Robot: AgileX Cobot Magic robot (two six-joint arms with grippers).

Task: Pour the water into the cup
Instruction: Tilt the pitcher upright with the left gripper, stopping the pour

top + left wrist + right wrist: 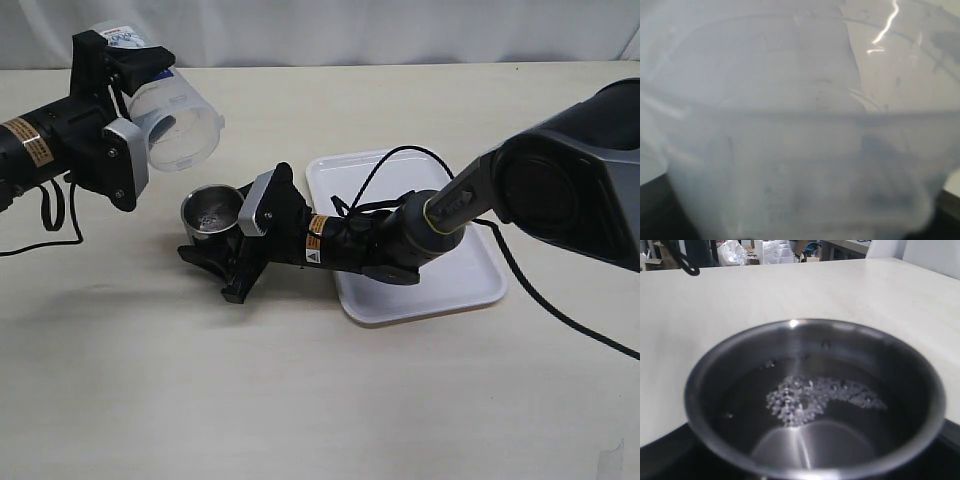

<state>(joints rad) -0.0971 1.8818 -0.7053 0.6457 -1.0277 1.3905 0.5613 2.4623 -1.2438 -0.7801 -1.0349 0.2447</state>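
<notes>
Left hand [128,85]: clamped on tilted beaker [180,125], above cup [210,212]
Right hand [232,238]: pinching cup
Water [810,400]: bubbly, inside cup

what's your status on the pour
Left gripper shut on beaker, tilted above cup. Right gripper shut on cup, on the table. Water in cup, bubbles showing. Nothing between beaker and cup.

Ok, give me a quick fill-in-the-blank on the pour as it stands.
1. The ___ arm's pincer holds the tilted beaker.
2. The right pincer grips the steel cup beside the ___ tray.
3. The water in the cup carries small ___.
Missing: left; white; bubbles.
</notes>
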